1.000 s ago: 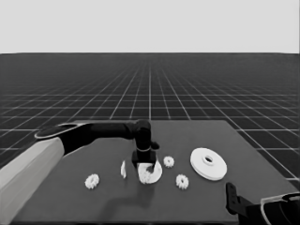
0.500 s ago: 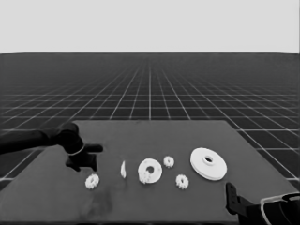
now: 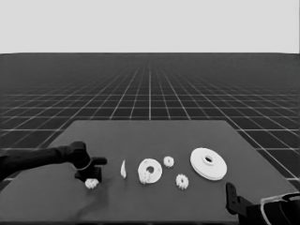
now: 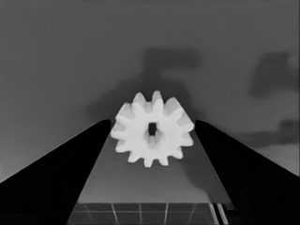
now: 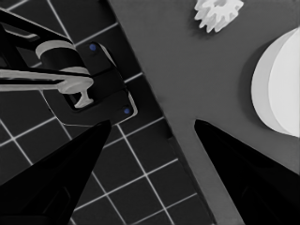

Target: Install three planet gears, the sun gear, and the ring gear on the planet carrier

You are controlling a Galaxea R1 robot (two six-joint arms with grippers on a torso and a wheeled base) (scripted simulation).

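My left gripper is low over the table's left part and stands open around a planet gear. In the left wrist view that gear lies flat on the table between my left gripper's fingertips, almost filling the gap. The smaller round part, the planet carrier, lies mid-table with one gear on its near rim. Two more gears lie to its right. The larger round part, the ring gear, lies farther right. My right gripper is parked open at the near right corner.
A thin white piece stands between the left gripper and the smaller round part. The right wrist view shows the table's corner, a gear, the larger round part's rim and dark machinery past the edge.
My left arm has left the smaller round part, swung to the left, and come down around the leftmost gear. A gear stays on the smaller round part. The right arm has not moved.
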